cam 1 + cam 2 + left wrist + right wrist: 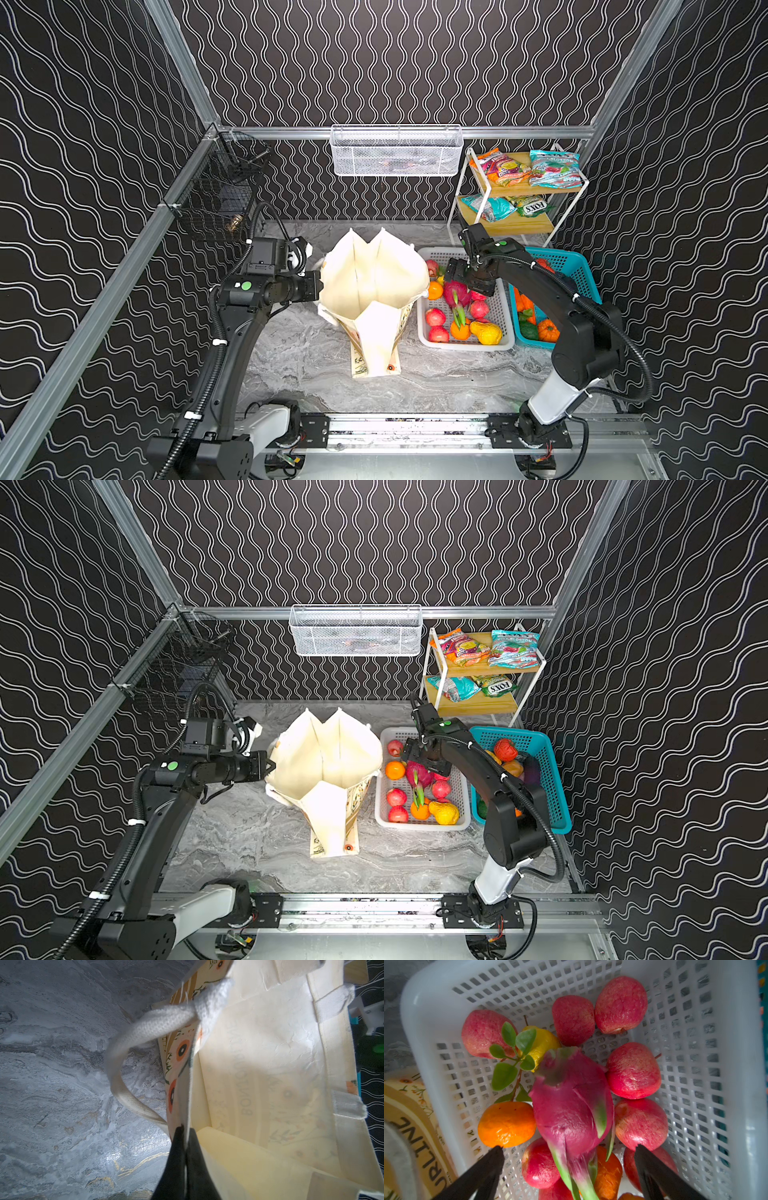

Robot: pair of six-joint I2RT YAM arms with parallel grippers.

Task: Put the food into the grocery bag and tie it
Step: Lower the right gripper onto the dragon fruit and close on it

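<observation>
the grocery bag [374, 282] stands upright on the marble table [299, 353] with its mouth gaping wide, between the two arms and just beside the white basket [505, 320]. the left gripper [185, 1133] has its fingers pressed together on the bag's near rim, pinching the cloth where the printed outside meets the plain cream lining. a white strap handle [133, 1032] loops down outside the bag over the table. the right gripper [569, 1147] hangs over the white basket with its fingers spread wide, one on each side of the dragon fruit [571, 1101], and neither tip seems to touch it. the dragon fruit lies on top of the pile in the basket, with an orange [506, 1124] on one side and red fruits [633, 1070] on the other. a teal basket [582, 270] sits past the white one, and snack packets [555, 168] lie on the shelf [511, 189] at the back.
</observation>
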